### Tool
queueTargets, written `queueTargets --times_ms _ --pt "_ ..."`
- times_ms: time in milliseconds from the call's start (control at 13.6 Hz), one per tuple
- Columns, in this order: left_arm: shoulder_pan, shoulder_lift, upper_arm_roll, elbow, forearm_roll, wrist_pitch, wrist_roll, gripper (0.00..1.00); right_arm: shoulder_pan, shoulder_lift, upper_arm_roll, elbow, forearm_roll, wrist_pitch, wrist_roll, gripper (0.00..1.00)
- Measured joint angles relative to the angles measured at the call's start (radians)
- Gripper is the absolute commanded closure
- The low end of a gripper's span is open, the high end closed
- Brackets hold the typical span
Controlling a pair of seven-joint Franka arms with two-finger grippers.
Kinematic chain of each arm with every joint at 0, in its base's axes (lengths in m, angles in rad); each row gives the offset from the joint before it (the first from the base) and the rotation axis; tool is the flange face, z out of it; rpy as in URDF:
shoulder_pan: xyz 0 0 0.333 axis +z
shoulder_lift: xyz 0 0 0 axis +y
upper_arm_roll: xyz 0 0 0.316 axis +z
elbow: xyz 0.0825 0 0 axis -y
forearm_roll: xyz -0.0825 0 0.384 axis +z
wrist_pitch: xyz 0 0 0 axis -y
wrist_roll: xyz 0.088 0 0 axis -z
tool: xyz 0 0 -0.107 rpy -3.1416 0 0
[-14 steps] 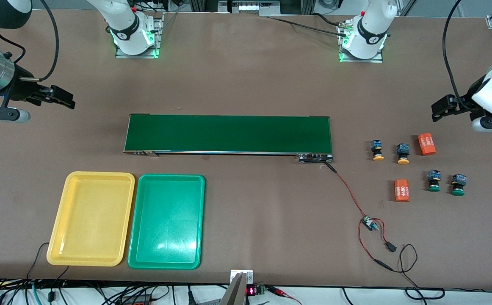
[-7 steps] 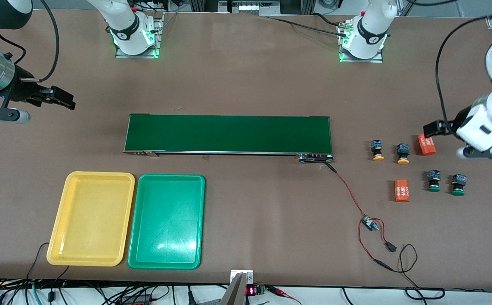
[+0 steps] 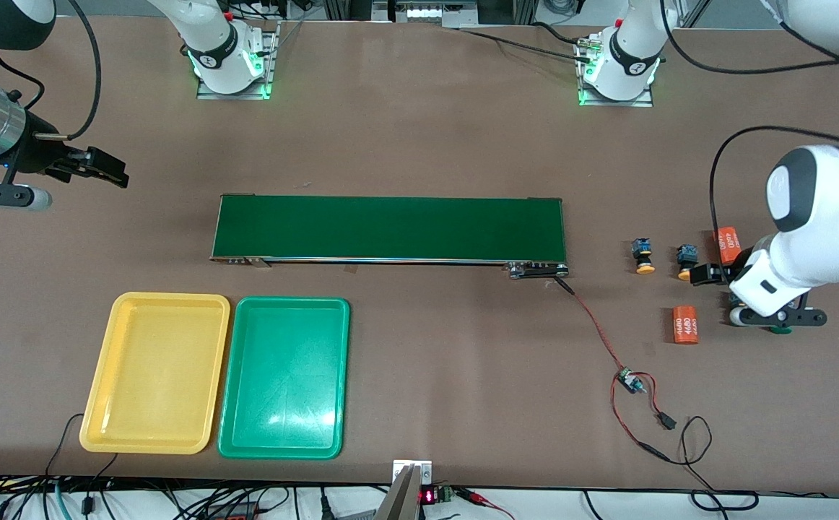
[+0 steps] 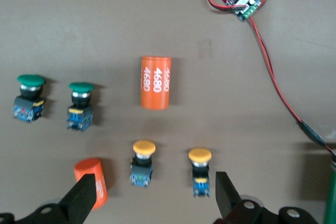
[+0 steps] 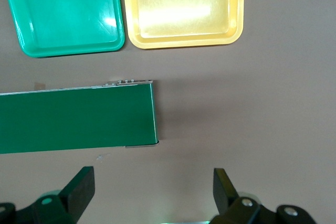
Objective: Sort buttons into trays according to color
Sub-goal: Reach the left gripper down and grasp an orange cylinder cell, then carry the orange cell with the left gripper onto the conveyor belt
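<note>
Two orange-yellow buttons [image 3: 644,256] [image 3: 687,261] lie at the left arm's end of the table. In the left wrist view the same buttons [image 4: 143,161] [image 4: 200,170] show between the spread fingers, with two green buttons [image 4: 30,98] [image 4: 80,106] farther off. My left gripper [image 3: 708,275] [image 4: 155,198] hangs open over them, holding nothing. In the front view its hand covers the green buttons apart from a green sliver [image 3: 779,331]. The yellow tray [image 3: 156,372] [image 5: 184,9] and green tray [image 3: 284,375] [image 5: 65,14] stand side by side. My right gripper [image 3: 94,167] [image 5: 152,187] waits open over bare table.
A long dark-green conveyor belt [image 3: 390,227] [image 5: 76,119] crosses the middle. Two orange "4680" cylinders [image 3: 685,325] [image 3: 728,242] lie among the buttons. A small circuit board [image 3: 632,380] [image 4: 239,1] with red and black wires lies nearer the front camera.
The left arm has swung in from the table's end and come down over the buttons, covering the green ones in the front view. The right arm has not moved.
</note>
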Motion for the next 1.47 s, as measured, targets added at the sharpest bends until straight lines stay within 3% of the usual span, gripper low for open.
queueTargets --times_ms 441,736,883,1030,1104,1471 --pt "0.039 0.142 0.000 -0.049 0.000 0.303 0.157 0.00 0.000 0.000 0.000 0.000 0.000 0.000 0.000 0.00" --pt "0.060 0.231 -0.001 -0.058 0.000 0.422 0.221 0.10 0.001 0.000 0.000 0.000 0.000 0.001 0.000 0.00" --pt "0.064 0.262 -0.003 -0.059 0.000 0.470 0.223 0.26 0.005 0.000 0.000 0.000 0.000 0.002 0.000 0.00" --pt "0.064 0.284 -0.011 -0.059 0.000 0.522 0.223 0.61 0.006 0.000 0.000 0.000 0.000 0.003 0.000 0.00" --pt "0.064 0.289 -0.014 -0.059 0.000 0.529 0.223 0.68 0.006 0.000 0.000 0.000 0.000 0.003 0.001 0.00" --pt "0.063 0.274 -0.034 -0.032 0.000 0.494 0.224 0.71 0.006 0.001 -0.001 0.000 0.000 0.004 0.001 0.00"
